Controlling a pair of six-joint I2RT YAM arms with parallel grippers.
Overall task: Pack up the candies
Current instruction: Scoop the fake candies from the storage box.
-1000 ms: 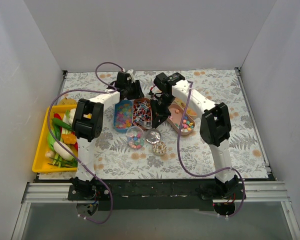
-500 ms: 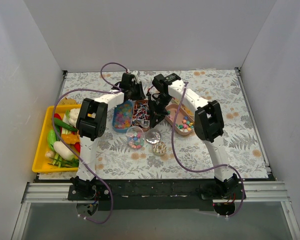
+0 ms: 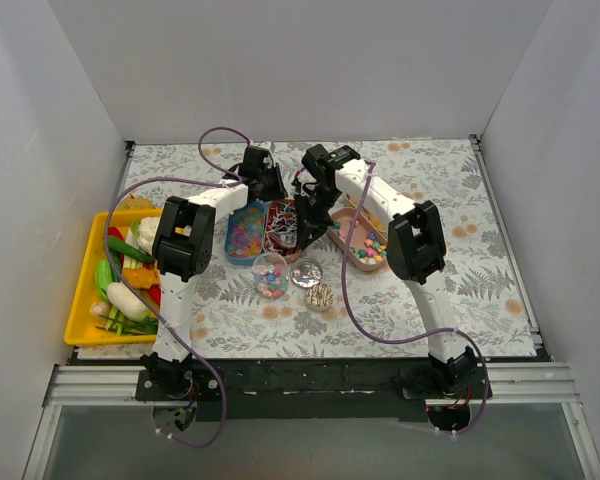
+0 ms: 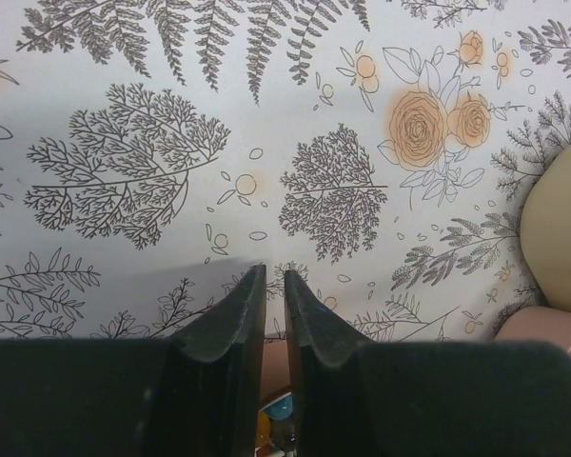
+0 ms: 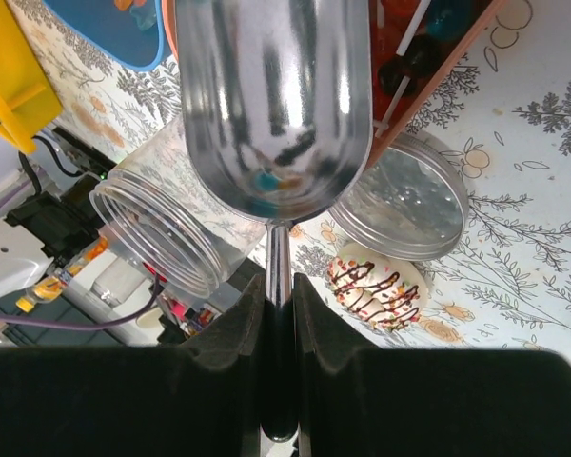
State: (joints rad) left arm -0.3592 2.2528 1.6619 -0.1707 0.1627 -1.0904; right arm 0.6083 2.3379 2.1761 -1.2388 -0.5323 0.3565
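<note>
Both arms have edged lower mid-scooping; right gripper [image 5: 279, 286] clenches the shiny steel scoop [image 5: 271, 95], left gripper [image 4: 275, 276] nearly pinched, its grasp I can't tell; next, dip for candies [image 3: 245, 231].

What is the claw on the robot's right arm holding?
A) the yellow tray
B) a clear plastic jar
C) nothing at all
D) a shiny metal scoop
D: in the right wrist view, the right gripper is clamped on the thin handle of the metal scoop, and the scoop's bowl sticks out ahead of the fingers.
</note>
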